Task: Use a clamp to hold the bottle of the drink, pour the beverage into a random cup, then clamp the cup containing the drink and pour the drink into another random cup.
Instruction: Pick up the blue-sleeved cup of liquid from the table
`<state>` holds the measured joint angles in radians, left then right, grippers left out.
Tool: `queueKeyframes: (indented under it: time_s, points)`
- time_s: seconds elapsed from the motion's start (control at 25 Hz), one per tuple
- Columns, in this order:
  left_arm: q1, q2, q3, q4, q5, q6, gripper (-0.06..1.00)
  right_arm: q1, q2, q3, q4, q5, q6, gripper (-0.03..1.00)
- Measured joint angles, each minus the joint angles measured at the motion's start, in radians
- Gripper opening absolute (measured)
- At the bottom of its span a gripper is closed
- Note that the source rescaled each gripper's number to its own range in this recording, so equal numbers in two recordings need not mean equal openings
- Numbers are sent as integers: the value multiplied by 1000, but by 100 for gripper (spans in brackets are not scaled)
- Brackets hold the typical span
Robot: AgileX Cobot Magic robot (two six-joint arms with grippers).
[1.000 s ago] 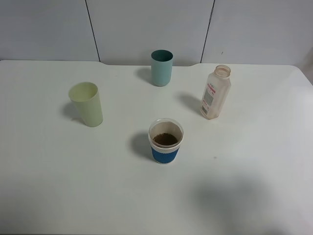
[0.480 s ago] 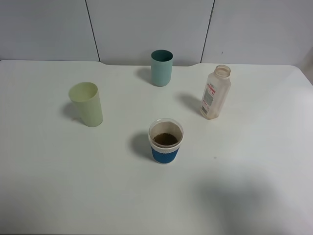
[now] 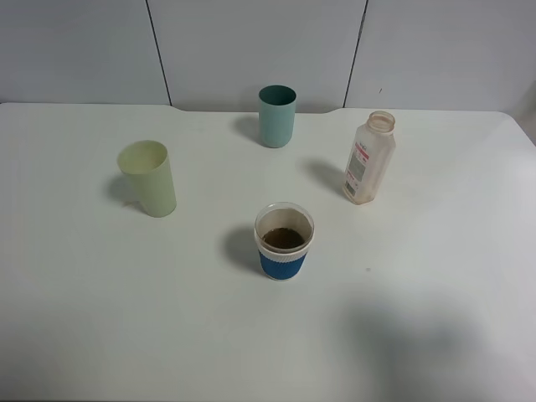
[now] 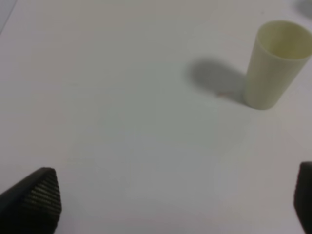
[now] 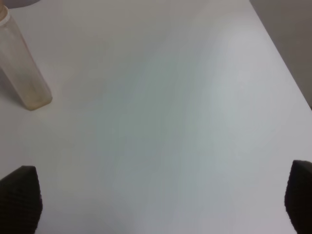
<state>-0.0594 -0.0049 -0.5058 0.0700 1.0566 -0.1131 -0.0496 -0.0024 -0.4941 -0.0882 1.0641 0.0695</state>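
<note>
A: How did the left end effector (image 4: 165, 202) stand?

B: Its jaws stood wide apart, holding nothing. The pale yellow-green tumbler (image 4: 275, 63) stood upright and empty ahead of it, well apart and off to one side.

A: And the drink?

B: The beverage (image 3: 284, 239) sat brown in the blue-sleeved cup (image 3: 284, 255). That cup was out of both wrist views, so it lay directly ahead of neither end effector. The teal tumbler (image 3: 276, 115) stood beyond it, apart.

A: The bottle?

B: The bottle (image 5: 22, 68) stood upright on the desk (image 3: 126, 318), looking close to empty, ahead of the right end effector (image 5: 158, 200) and off to one side, well apart. That one was open too, with nothing between its fingers.

A: So which step was it?

B: I judged the first pour finished and the cup not yet clamped. The next move called for one end effector to reach the blue-sleeved cup, close on its sleeve, lift it level, then tip it over the pale tumbler.
</note>
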Motion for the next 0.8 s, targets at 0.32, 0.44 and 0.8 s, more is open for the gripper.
queueKeyframes:
  time_s: [0.32,0.44,0.8]
  points:
    - [0,0,0,0,0,0,89,0,0,0,0,0,0,100]
    - [0,0,0,0,0,0,89,0,0,0,0,0,0,100]
    - [0,0,0,0,0,0,89,0,0,0,0,0,0,100]
